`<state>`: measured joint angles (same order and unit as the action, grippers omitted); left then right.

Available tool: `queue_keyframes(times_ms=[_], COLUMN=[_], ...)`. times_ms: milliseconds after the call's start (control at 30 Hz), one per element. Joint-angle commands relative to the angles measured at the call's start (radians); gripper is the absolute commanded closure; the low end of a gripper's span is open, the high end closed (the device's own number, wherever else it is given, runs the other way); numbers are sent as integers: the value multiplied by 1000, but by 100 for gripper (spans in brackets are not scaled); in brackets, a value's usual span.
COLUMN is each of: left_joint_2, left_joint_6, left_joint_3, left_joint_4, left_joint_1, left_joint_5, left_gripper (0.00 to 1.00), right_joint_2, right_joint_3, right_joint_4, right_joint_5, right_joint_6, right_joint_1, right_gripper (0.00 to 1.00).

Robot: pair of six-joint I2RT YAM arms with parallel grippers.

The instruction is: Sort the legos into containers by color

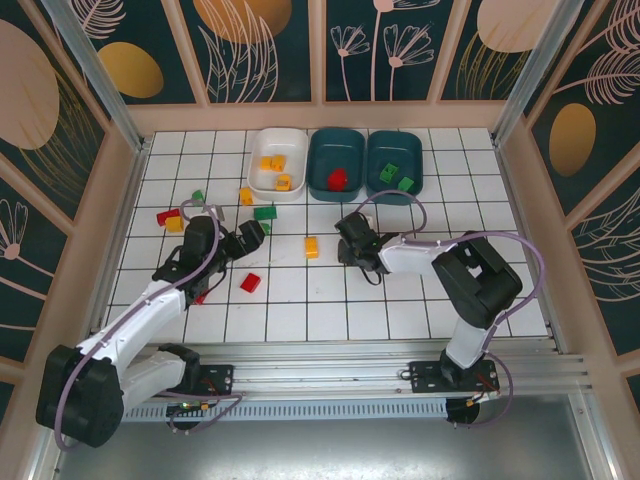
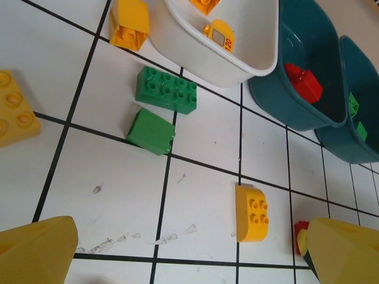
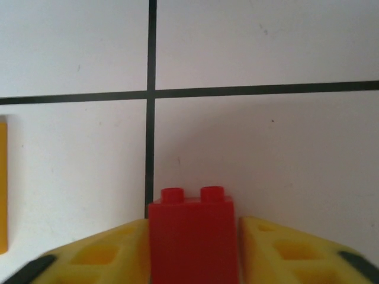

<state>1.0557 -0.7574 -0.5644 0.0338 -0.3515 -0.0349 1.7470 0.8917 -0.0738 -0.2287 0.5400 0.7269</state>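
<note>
My right gripper (image 3: 192, 228) is shut on a red lego (image 3: 190, 251), studs pointing away, low over the white tiles; from above it sits at mid-table (image 1: 350, 245). My left gripper (image 1: 252, 234) is open with nothing between its fingers (image 2: 41, 248). Ahead of it lie two green legos (image 2: 166, 90) (image 2: 151, 131) and a yellow curved one (image 2: 251, 212). At the back stand the white bin (image 1: 290, 145) with yellow legos (image 1: 272, 161), a teal bin (image 1: 335, 150) with a red lego (image 1: 338, 179), and another teal bin (image 1: 395, 148) with green ones (image 1: 405, 184).
Loose legos lie on the left half: yellow (image 1: 311, 247), red (image 1: 250, 283), yellow (image 1: 246, 195), green (image 1: 198, 197), and a red and yellow pair (image 1: 167, 216). A wooden wall (image 1: 120, 200) rims the tiled table. The right arm's cable (image 1: 400, 205) loops above it.
</note>
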Motion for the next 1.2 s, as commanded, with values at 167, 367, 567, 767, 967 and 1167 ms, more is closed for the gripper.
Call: queue_keyframes(times_ms=[167,367,567,767,967,1167], left_joint_2=[5,0,58,88,140,160], left_joint_6=[4,-7,27,59,85,103], left_joint_3=[-1,63,43,3,-7,-9], left_joint_4=[41,45,155,265,297,314], left_joint_1=[0,0,-52,-135,-164,-165], left_joint_5=[43,-30,-15,76,97,109], left_gripper=[2,5,6,4,3,3], right_joint_2=[-66,13,191,384,476,342], right_joint_3=[106,266,490,766,922,804], right_joint_4=[-6,55,84,-10,-104,-49], right_joint_5=[-84,-49,6,51,52,45], right_joint_6=[-61,-131,-177,-223,-242,-240], right_joint_1=[6,-72,-147,-173,-174,-173], right_gripper=[65,64,63,59,45,42])
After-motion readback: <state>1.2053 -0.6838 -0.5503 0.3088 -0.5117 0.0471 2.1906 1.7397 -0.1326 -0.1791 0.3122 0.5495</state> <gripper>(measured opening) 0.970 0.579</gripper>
